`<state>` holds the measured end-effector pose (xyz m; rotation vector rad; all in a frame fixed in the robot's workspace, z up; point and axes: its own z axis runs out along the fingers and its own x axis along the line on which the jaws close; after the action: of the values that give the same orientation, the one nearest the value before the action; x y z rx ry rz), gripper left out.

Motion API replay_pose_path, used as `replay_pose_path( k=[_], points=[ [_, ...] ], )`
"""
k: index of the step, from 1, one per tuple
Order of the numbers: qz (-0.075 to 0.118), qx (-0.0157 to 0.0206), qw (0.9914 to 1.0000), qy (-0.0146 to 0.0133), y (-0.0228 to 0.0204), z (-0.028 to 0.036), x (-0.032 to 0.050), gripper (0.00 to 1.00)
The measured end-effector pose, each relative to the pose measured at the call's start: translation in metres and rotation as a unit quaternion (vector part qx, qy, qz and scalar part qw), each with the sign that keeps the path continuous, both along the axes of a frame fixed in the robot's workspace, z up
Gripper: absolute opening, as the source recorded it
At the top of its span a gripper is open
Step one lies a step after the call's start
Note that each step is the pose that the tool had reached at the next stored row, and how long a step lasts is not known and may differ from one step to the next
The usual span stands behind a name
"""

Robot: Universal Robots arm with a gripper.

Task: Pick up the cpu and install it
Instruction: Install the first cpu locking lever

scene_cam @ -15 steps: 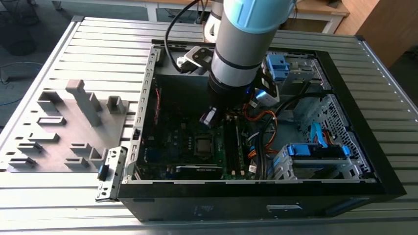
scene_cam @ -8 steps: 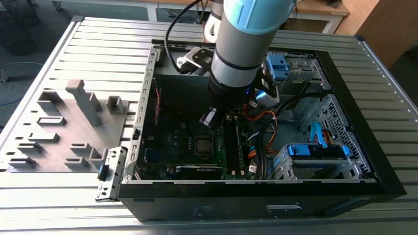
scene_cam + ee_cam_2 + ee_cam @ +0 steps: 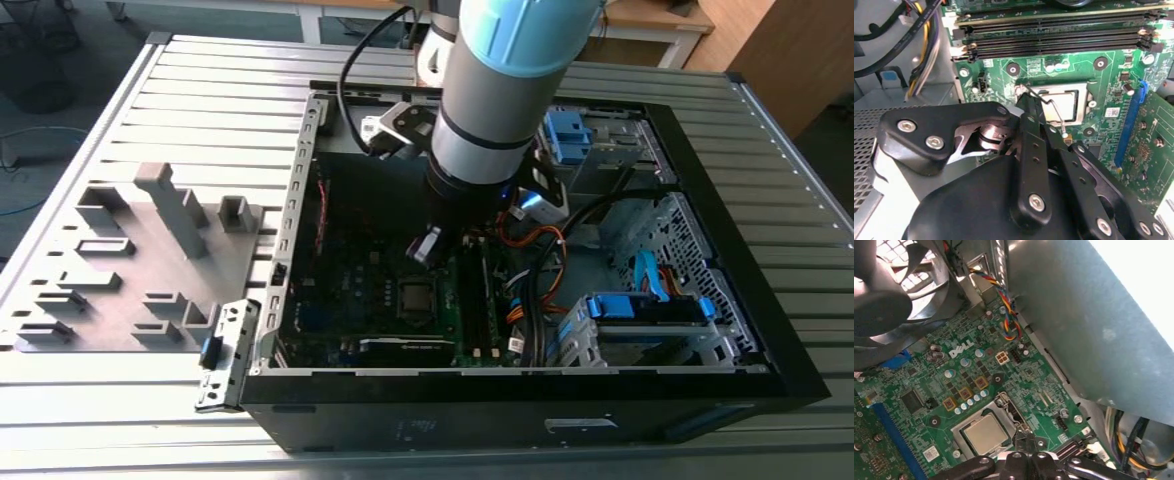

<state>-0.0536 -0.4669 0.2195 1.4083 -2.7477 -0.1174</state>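
Note:
The cpu (image 3: 985, 434), a pale silvery square chip, lies flat in the socket on the green motherboard (image 3: 954, 380) inside the black computer case (image 3: 747, 330). It appears again in the second wrist view as the cpu (image 3: 1061, 102), crossed by the thin wire socket lever (image 3: 1054, 112). In the exterior view the cpu (image 3: 416, 296) is a small square below the arm. My gripper (image 3: 1030, 102) hangs just beside the socket's edge with its black fingers (image 3: 1026, 125) drawn together. Nothing shows between them. From the first wrist view the gripper (image 3: 1026, 440) tips sit at the socket frame's corner.
Memory slots (image 3: 1054, 37) run close along one side of the socket, and a fan (image 3: 889, 305) stands near it. Bundled cables (image 3: 534, 260) and blue drive brackets (image 3: 641, 310) fill the case's right in the exterior view. A grey fixture with tall blocks (image 3: 160, 240) sits left of the case.

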Motion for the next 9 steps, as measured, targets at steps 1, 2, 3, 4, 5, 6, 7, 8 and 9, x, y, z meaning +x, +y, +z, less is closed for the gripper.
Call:
replay_pose_path(
  k=[1, 2, 3, 4, 5, 6, 7, 8, 9],
  points=[
    [0.000, -0.0001, 1.00000, 0.0008, -0.0006, -0.0013, 0.0000, 0.11],
    [0.000, -0.0001, 1.00000, 0.0013, -0.0010, -0.0030, 0.0000, 0.11],
    [0.000, -0.0002, 1.00000, 0.0019, -0.0015, -0.0044, 0.0000, 0.11],
    [0.000, -0.0002, 1.00000, 0.0026, -0.0017, -0.0058, 0.0001, 0.11],
    [0.000, -0.0005, 0.99999, 0.0035, -0.0018, -0.0070, 0.0004, 0.11],
    [0.000, -0.0009, 0.99999, 0.0046, -0.0018, -0.0080, 0.0010, 0.11],
    [0.000, -0.0013, 0.99998, 0.0058, -0.0018, -0.0089, 0.0015, 0.11],
    [0.000, -0.0017, 0.99997, 0.0071, -0.0018, -0.0098, 0.0021, 0.11],
    [0.000, -0.0022, 0.99996, 0.0084, -0.0019, -0.0106, 0.0028, 0.11]
  ],
)
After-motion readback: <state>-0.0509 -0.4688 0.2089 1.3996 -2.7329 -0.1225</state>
